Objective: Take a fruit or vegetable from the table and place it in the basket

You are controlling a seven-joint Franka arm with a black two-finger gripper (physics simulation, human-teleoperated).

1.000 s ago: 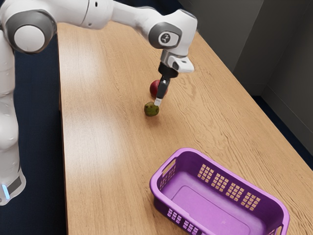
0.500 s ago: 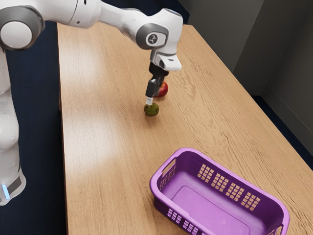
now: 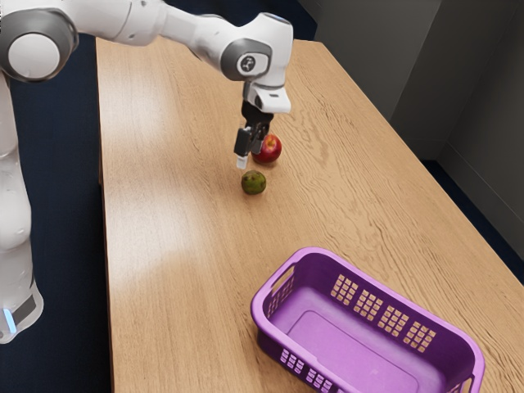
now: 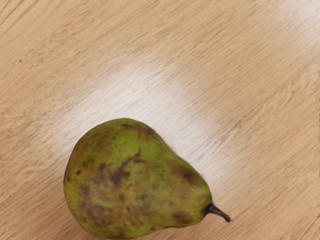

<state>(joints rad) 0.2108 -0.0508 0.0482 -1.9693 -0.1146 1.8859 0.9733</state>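
Pear: the green pear [image 3: 254, 183] is seen on the counter [image 3: 176, 246], near the red apple, with a bit of wood seen between the two. In the wrist view, it is shown lying on its side. Its skin is marked with brown spots, and a short dark stalk [image 4: 219, 213] is stuck out from its thin end.
Gripper: the black gripper [image 3: 249, 156] is held close to the pear, pointed down and a bit tilted. It is placed on the pear's side toward the exterior view's upper left.
Jaws: they are spread apart, with a gap seen between them. The pear is not gripped by them.
Apple: the red apple [image 3: 271, 149] is set on the counter, farther from the basket than the pear is. Part of it is covered by the gripper in the exterior view.
Basket: the purple basket [image 3: 367, 274] is stood upright on the counter, well apart from the fruit, toward the exterior view's lower right. Little square holes are cut in its sides. Part of it is cut off by the exterior view's lower edge.
Arm: the white arm [image 3: 196, 33] is reached in over the counter from the exterior view's upper left.
Counter: light brown wood is seen, with bright shiny patches on it.
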